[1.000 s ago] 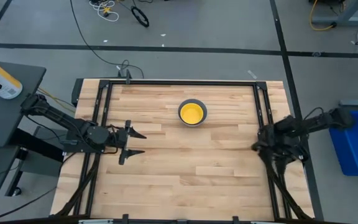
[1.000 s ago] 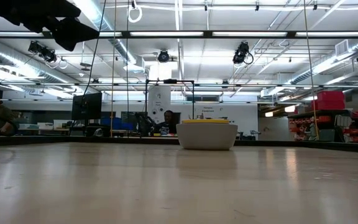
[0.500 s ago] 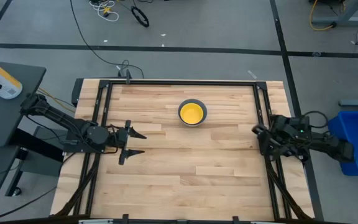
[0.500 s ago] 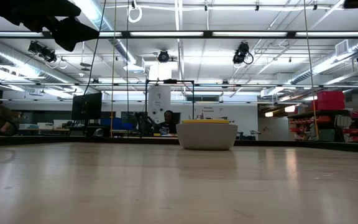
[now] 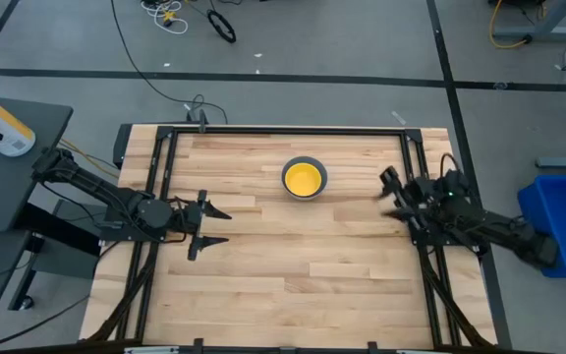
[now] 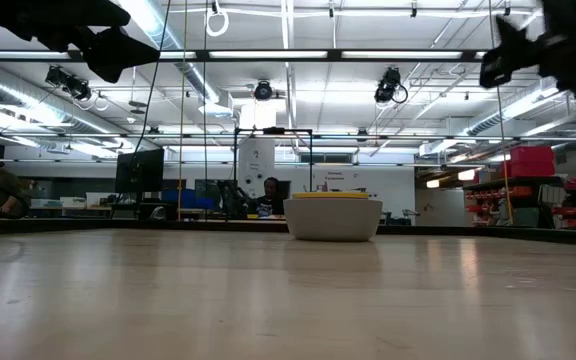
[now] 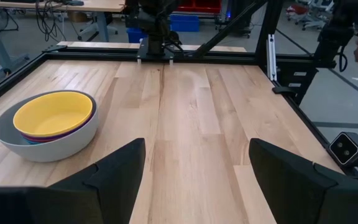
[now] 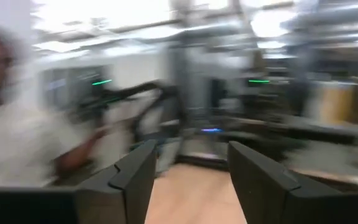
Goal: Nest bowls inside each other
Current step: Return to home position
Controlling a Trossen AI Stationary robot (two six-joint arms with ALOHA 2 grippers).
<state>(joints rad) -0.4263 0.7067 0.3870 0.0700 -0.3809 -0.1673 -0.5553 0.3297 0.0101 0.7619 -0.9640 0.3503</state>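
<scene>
Bowls (image 5: 304, 179): one nested stack, yellow innermost, grey outermost, far-centre on table (image 5: 293, 285). Left gripper (image 5: 222, 227): fingers spread, empty, near left edge. Right gripper (image 5: 385, 194): spread, empty, raised near right edge. Both stand clear, nesting apparently complete.

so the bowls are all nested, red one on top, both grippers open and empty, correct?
One slip: the top bowl is yellow, not red. The high view shows it, and the left wrist view shows it sitting inside the grey bowl. The rest holds: the bowls are nested, and the left gripper and right gripper are open and empty.
</scene>
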